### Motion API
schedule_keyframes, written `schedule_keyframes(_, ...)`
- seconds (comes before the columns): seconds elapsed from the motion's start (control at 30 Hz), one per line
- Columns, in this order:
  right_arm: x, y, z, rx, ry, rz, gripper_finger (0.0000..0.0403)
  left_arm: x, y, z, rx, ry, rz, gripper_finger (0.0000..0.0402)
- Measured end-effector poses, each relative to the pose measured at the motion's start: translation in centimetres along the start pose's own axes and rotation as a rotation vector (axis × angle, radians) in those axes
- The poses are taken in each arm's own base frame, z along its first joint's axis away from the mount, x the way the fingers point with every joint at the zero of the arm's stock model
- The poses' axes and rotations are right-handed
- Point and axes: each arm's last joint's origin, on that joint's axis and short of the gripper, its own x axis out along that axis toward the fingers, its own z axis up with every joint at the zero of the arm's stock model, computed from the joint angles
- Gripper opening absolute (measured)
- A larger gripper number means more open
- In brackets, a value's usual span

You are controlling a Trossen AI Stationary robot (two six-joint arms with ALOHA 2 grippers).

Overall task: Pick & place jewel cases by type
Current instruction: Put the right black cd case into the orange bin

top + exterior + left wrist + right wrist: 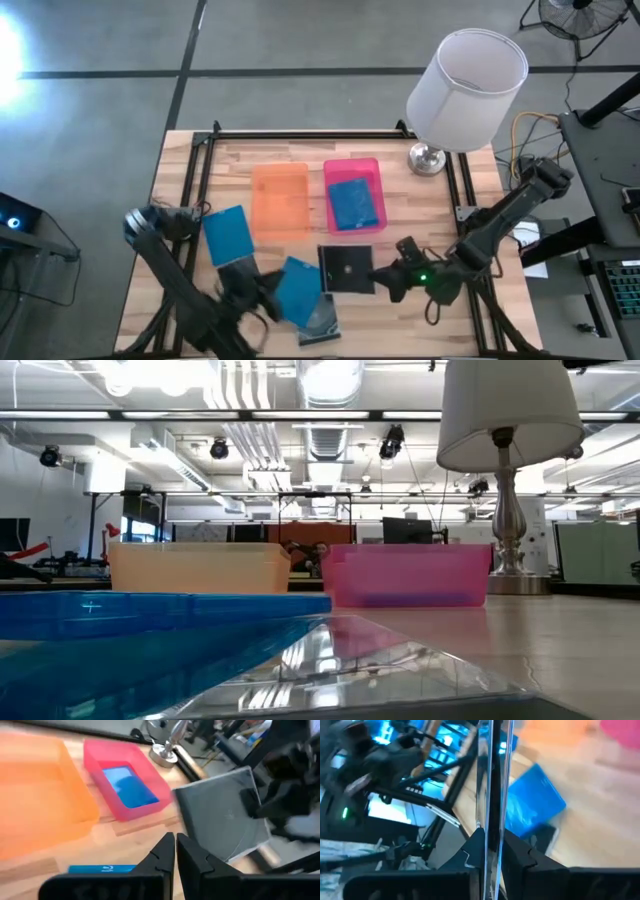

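My right gripper (383,276) is shut on a dark grey jewel case (347,268) near the table's middle front; the case also shows in the left wrist view (220,815). My left gripper (262,300) is shut and empty (175,845), just left of a blue case (297,290) that lies partly over a clear case (322,325). Another blue case (227,236) lies flat on the table at the left. A third blue case (355,203) lies in the pink tray (352,166). The orange tray (280,198) holds nothing. My right gripper pinches the grey case's right edge (490,827) between its two fingers, coming level from the table's right. The case stands edge-on between the fingers in the right wrist view and reads about level from above. It is clear of the table.
A lamp with a white shade (467,88) stands at the far right corner, its base (427,158) beside the pink tray. Black frame rails (300,134) run along the table's far edge and sides. Bare wood shows right of the trays.
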Motion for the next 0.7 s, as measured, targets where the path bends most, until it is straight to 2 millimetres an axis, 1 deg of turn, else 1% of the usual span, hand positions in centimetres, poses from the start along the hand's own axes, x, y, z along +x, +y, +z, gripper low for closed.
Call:
schedule_keyframes(0.03,-0.3,0.2,0.3,-0.02,-0.004,0.011,0.0026,0.1,0.9,0.8,-0.043,0.015,-0.017,0.0001)
schedule_keyframes(0.1,-0.8,0.4,1.0,-0.057,-0.013,0.03,0.0026,0.8,2.6,2.3,-0.14,0.057,-0.038,0.0011)
schedule_keyframes(0.2,-1.6,0.9,2.3,-0.093,-0.034,0.06,0.0028,2.3,4.7,4.5,-0.25,0.133,-0.106,0.0046)
schedule_keyframes(0.27,-2.0,1.0,3.1,-0.1,-0.041,0.074,0.0032,3.5,5.6,5.5,-0.329,0.238,-0.17,0.0074)
schedule_keyframes(0.33,-2.3,1.1,4.0,-0.107,-0.039,0.088,0.0034,4.7,6.2,6.2,-0.398,0.305,-0.277,0.0097)
schedule_keyframes(0.47,-2.0,1.2,5.1,-0.115,-0.037,0.097,0.0035,6.2,6.9,8.1,-0.49,0.294,-0.485,0.0135)
schedule_keyframes(0.53,-1.5,1.4,5.5,-0.098,-0.046,0.127,0.0035,7.2,7.4,8.6,-0.486,0.287,-0.519,0.0154)
schedule_keyframes(0.6,-1.1,1.7,5.9,-0.076,-0.065,0.157,0.0035,8.3,7.9,8.8,-0.469,0.309,-0.51,0.0168)
schedule_keyframes(0.67,-0.6,1.7,6.2,-0.048,-0.082,0.163,0.0035,9.1,8.1,9.3,-0.433,0.318,-0.52,0.0176)
schedule_keyframes(0.7,-0.3,1.7,6.5,-0.026,-0.091,0.165,0.0035,9.2,8.0,9.7,-0.396,0.305,-0.555,0.0178)
